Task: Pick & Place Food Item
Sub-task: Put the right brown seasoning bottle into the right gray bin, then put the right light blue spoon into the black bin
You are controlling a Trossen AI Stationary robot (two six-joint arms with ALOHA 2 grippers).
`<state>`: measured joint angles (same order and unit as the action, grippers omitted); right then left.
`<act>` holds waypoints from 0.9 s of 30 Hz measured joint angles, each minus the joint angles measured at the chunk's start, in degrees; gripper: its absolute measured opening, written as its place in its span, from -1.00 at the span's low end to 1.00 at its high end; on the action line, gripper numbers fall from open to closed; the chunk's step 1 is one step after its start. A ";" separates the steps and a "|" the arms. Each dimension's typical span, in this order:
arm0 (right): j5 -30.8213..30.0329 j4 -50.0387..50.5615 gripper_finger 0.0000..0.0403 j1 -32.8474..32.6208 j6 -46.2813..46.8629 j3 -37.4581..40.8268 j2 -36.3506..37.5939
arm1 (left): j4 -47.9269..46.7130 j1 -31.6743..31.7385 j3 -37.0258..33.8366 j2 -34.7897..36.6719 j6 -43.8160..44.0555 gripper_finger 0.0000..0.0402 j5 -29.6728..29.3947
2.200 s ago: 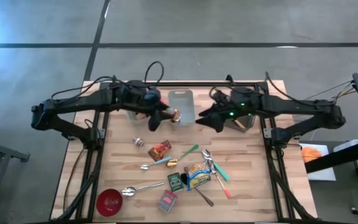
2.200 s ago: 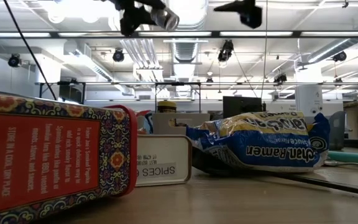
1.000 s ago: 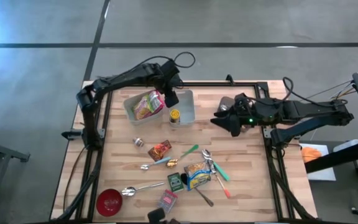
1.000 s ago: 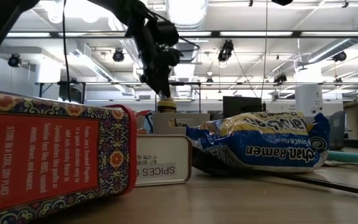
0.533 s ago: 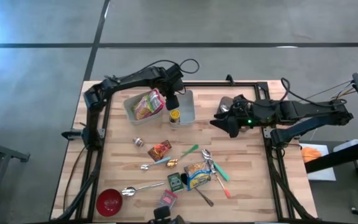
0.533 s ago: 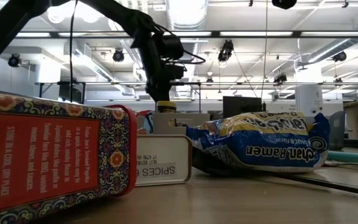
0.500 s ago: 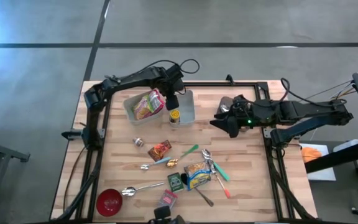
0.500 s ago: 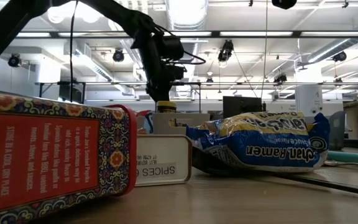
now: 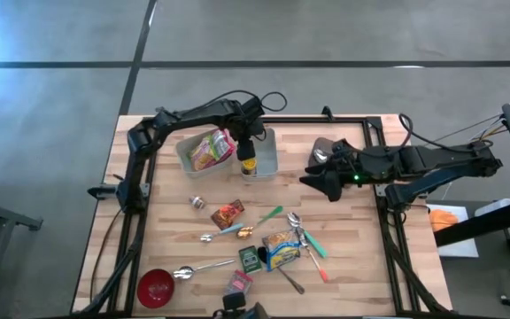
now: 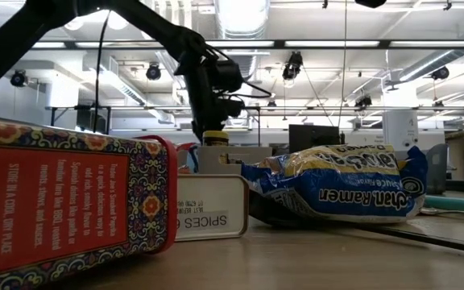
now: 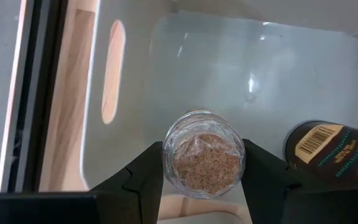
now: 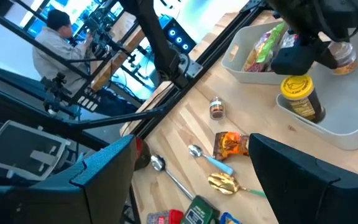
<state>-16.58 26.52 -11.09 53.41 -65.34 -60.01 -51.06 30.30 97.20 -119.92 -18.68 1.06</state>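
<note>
A: Where does the jar of grains [image 11: 204, 153] sit at this moment?

B: It is clamped between the fingers of the left gripper [image 11: 204, 163], hanging over the clear bin [image 9: 266, 152] at the far side of the desk [image 9: 352, 257]. The wrist view looks straight down past the jar's glass base to the bin floor.

A: Anything else in that bin?

B: A yellow-lidded bottle [image 9: 249, 164] stands just beside the jar. The neighbouring white bin [image 9: 184, 157] carries a snack bag [image 9: 207, 147].

A: So what might spoil the drop?

B: He judges the bottle to be the main worry. If the jar comes down off-line, it could knock the bottle or land on its shoulder and tip over. Letting go while high would let the glass strike the bin hard, or roll.

A: And the other arm?

B: The right gripper [image 9: 326, 184] waits with its fingers spread wide and empty, well apart from the bin, above the desk. It is unlikely to interfere unless it swings toward the bin.
</note>
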 joint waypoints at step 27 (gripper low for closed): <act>-0.09 0.16 0.53 -0.79 1.80 0.00 -0.12 | -1.13 0.02 0.03 -2.70 2.67 0.43 0.34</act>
<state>-16.67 26.68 -11.88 55.21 -65.34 -60.13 -52.19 30.33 97.23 -122.62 -16.01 1.40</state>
